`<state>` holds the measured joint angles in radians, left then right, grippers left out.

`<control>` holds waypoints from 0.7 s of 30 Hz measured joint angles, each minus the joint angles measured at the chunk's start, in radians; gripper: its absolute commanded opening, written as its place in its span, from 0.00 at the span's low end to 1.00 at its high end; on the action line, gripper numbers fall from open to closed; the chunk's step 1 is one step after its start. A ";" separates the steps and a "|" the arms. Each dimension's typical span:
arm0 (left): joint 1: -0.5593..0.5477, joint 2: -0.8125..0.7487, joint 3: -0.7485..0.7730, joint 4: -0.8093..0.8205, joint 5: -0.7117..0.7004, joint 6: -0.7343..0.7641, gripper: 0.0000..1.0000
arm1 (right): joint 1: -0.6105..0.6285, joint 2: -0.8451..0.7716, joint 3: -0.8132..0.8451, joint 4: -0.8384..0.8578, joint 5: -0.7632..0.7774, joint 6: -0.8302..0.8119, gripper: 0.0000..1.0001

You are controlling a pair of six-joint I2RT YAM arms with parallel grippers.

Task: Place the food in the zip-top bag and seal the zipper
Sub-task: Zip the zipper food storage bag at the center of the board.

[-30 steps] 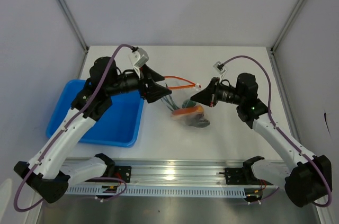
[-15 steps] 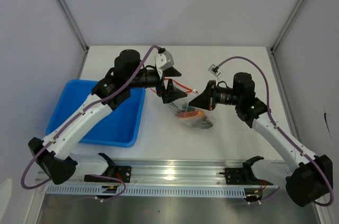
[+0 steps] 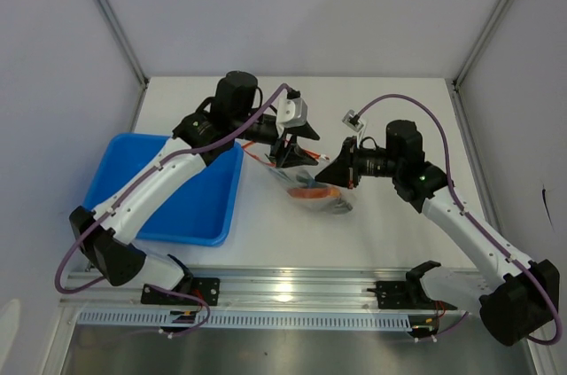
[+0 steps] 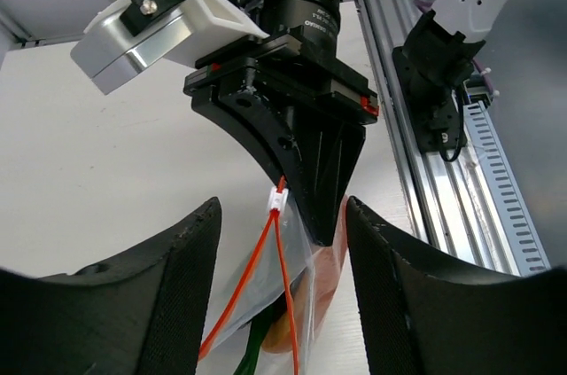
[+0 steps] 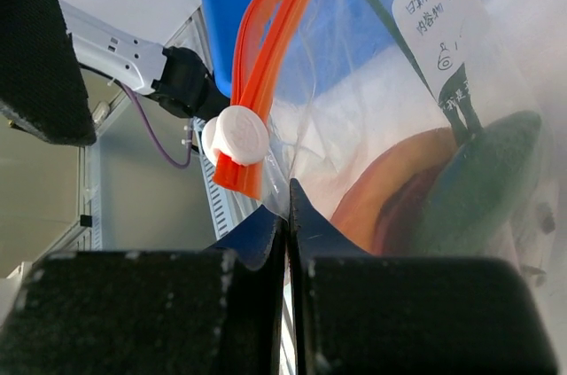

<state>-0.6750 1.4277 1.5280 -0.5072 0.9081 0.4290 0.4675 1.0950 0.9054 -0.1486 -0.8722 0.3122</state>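
The right gripper (image 5: pixel 288 207) has its jaws pressed together on a corner of the small clear plastic zip-top bag (image 5: pixel 425 109), pinching the film just under the round white slider (image 5: pixel 235 137) at the end of the thin red-orange zipper (image 5: pixel 283 29). Facing it, the left gripper (image 4: pixel 283 207) stands with its jaws apart on either side of that strip, touching nothing that I can see. The bag hangs from the right grip with its lower part on the table, and the flat oval orange meat slab (image 5: pixel 381 189) and the long dark-green stalks (image 5: pixel 496 144) are inside it.

The risk, as I judge it, is that the left jaws close beside the small slider rather than on it, or that a pull along the zipper drags the thin film out of the right grip. The two grippers are also very close and could knock together.

A second ago the left gripper was back near the blue plastic tray (image 3: pixel 204 215), and it has since swung across to the bag's mouth
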 measured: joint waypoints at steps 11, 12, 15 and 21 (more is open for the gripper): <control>-0.027 0.040 0.000 -0.030 0.041 0.028 0.45 | 0.000 0.000 0.000 -0.005 0.000 -0.018 0.00; -0.031 0.050 0.000 -0.031 0.039 0.028 0.45 | 0.000 0.000 0.000 -0.005 0.000 -0.018 0.00; -0.041 0.078 0.000 -0.032 0.034 0.028 0.40 | 0.001 0.000 0.000 -0.005 0.000 -0.018 0.00; -0.045 0.098 0.000 -0.034 0.011 0.026 0.31 | 0.001 -0.002 0.000 -0.014 0.000 -0.019 0.00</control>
<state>-0.7197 1.5253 1.5280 -0.5415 0.9195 0.4553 0.4686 1.0927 0.9054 -0.1627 -0.8722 0.2935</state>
